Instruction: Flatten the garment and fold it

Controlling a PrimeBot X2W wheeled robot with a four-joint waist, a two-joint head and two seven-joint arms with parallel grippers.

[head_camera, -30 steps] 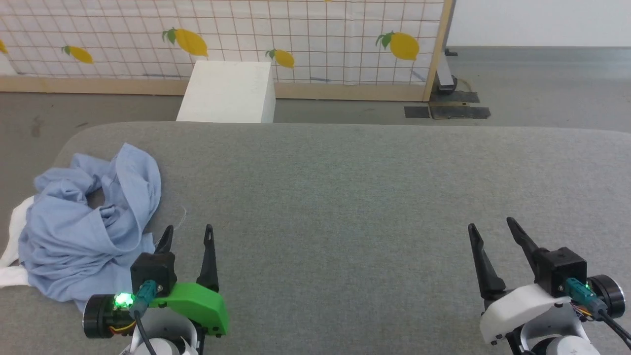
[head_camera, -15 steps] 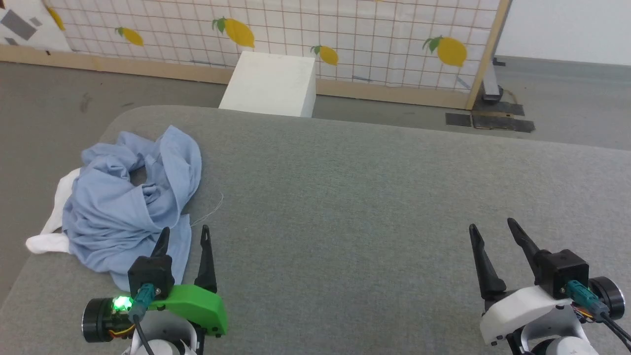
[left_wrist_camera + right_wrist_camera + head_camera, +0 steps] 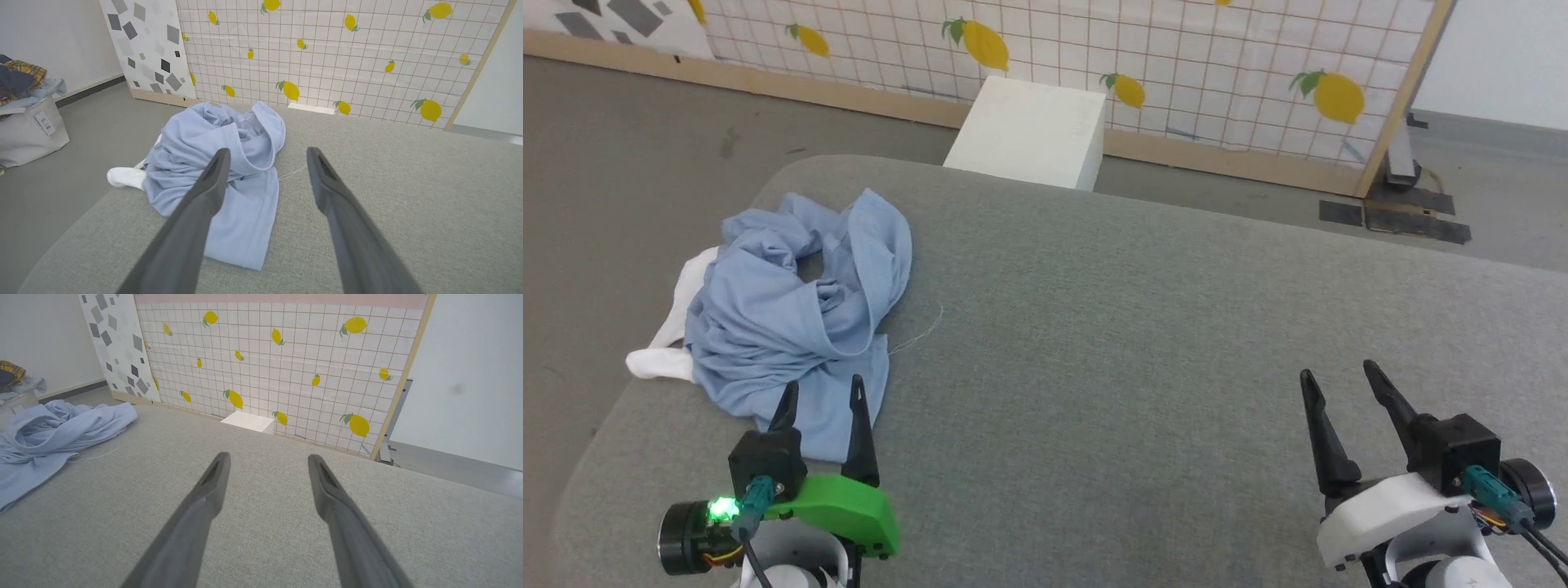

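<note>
Grey fabric surface (image 3: pixel 1143 343), crumpled garment (image 3: pixel 768 327) near its left corner (white part overhanging)

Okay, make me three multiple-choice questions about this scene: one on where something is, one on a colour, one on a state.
1. On the grey surface, the garment lies: A) at the right end B) by the left gripper C) in the middle.
2. The left gripper's wrist cover is: A) white B) red C) green.
3. The garment is: A) crumpled B) folded C) spread flat.
B: it sits just ahead of that gripper. C: green shell in the head view. A: a bunched heap.
</note>
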